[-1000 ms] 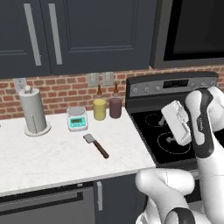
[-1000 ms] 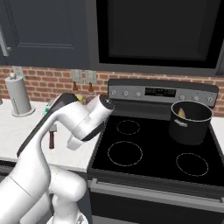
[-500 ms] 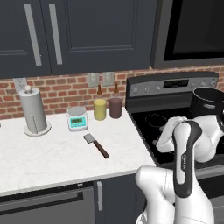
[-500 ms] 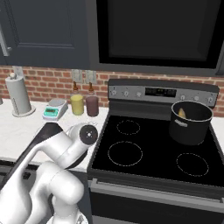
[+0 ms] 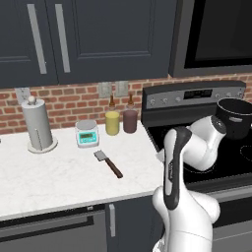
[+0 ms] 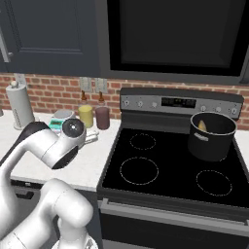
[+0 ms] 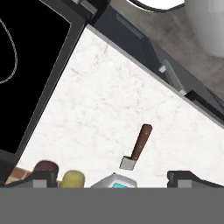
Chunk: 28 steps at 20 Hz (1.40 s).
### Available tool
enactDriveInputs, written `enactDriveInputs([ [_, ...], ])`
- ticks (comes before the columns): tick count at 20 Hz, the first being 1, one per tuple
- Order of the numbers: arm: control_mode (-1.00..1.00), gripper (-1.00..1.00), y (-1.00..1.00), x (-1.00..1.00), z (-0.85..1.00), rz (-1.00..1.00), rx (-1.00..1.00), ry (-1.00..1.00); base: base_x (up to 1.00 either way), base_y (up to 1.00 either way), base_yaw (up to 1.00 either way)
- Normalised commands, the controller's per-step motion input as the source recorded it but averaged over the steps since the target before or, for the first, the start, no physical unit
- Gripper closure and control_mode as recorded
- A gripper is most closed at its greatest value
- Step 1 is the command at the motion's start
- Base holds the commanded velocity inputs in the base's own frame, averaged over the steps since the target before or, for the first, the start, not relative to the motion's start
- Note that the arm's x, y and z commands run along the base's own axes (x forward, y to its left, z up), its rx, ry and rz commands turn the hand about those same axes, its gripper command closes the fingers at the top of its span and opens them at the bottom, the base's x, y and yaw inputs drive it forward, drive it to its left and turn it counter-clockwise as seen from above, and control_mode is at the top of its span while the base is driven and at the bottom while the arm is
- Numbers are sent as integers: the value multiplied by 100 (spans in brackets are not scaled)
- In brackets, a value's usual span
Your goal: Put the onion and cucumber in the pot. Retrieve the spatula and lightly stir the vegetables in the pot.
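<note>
The short spatula with a flat square grey metal blade and dark reddish-brown wooden handle (image 5: 108,164) lies flat on the white marble bench (image 5: 59,182), well apart from the stove, its blade pointing toward the brick wall. The hand view looks down on the same spatula (image 7: 136,147) from above, with bare bench all around it, and 2 dark fingertips (image 7: 186,178) of the claw (image 7: 111,180) rise far apart at the bottom edge, with nothing between them.

The dark grey-black cylindrical metal pot (image 6: 211,135) stands on the back right burner of the black glass stovetop (image 6: 165,170). Only the right base view looks into it: a yellowish-green tapered cucumber (image 6: 202,126) leans against the inner wall. The onion cannot be made out inside. In the left base view the pot (image 5: 235,115) sits partly behind the arm's white elbow, its inside hidden.

Along the wall the left base view shows a white paper-towel roll on a stand (image 5: 37,124), a small teal kitchen scale (image 5: 87,133), a yellow cylindrical jar (image 5: 112,122) and a dark maroon jar (image 5: 130,120).
</note>
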Motion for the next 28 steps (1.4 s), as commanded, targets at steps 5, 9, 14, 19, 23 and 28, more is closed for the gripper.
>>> enactDriveInputs([
  [5, -100, -100, 55, 0, -19, -41, 18, 33, 0, 0, 0],
  [9, -100, -100, 71, 0, -41, -43, 14, 21, 0, 0, 0],
  [14, -100, -100, 97, -3, -30, -43, 5, 3, 0, 0, 0],
  [19, -100, -100, 97, -4, -23, -41, 0, 0, 0, 0, 0],
  [23, -100, -100, 76, 0, -28, -45, 0, 0, 0, 0, 0],
  [28, -100, -100, 78, 0, -14, -52, 3, 1, 0, 0, 0],
])
